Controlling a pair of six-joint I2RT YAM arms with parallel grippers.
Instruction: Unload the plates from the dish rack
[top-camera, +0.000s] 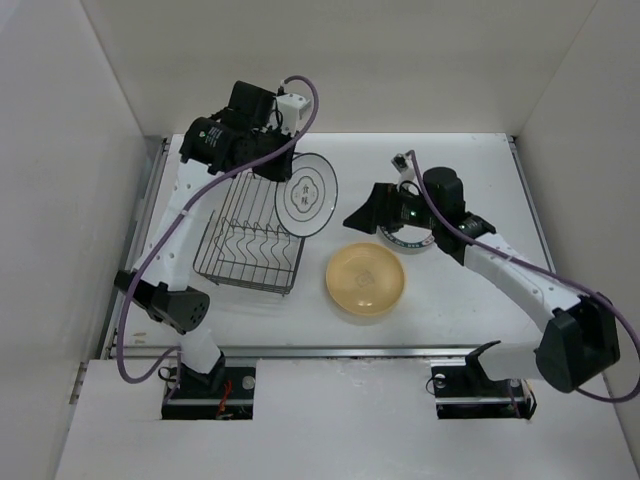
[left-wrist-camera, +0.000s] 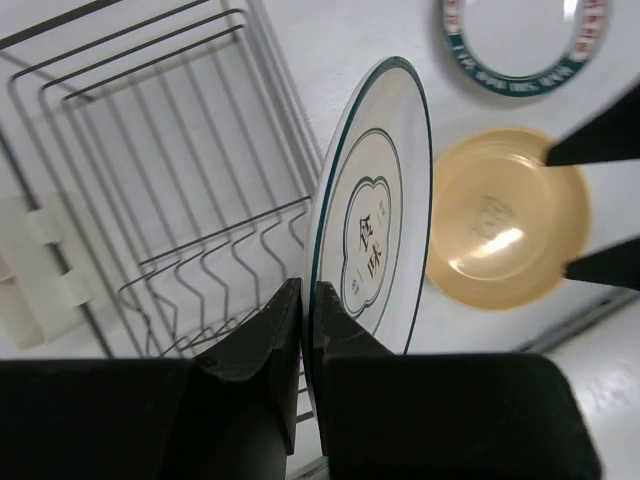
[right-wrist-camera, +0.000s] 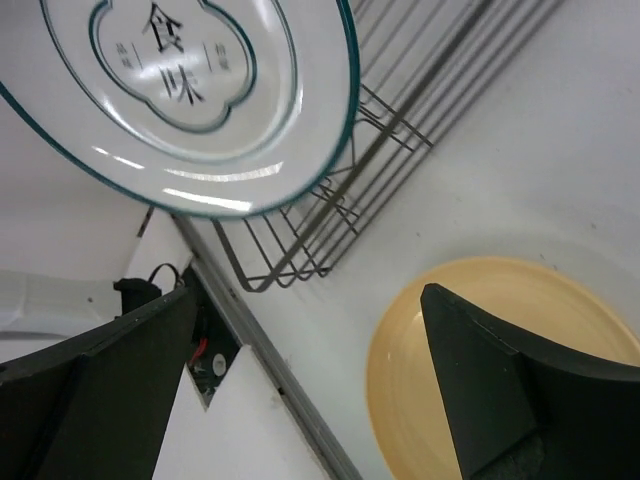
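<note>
White table (top-camera: 450, 312) enclosed by plain white walls (top-camera: 60, 150).

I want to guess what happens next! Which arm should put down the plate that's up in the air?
Probably the right, after taking it from the left. The left arm's fingers are shut on the rim of the white plate, held up by the dish rack. The right arm's fingers are open and hold nothing.

Bright, even overhead light fills the white enclosure (top-camera: 400, 60), and we see only faint, soft shadows on the table (top-camera: 450, 310). To the right of the left gripper's (left-wrist-camera: 305, 290) jaws glare pools on the yellow plate (left-wrist-camera: 500, 235); the right gripper's (right-wrist-camera: 308, 295) fingers (right-wrist-camera: 500, 390) loom blurred, with sheen streaking the white plate (right-wrist-camera: 200, 100) above them.
</note>
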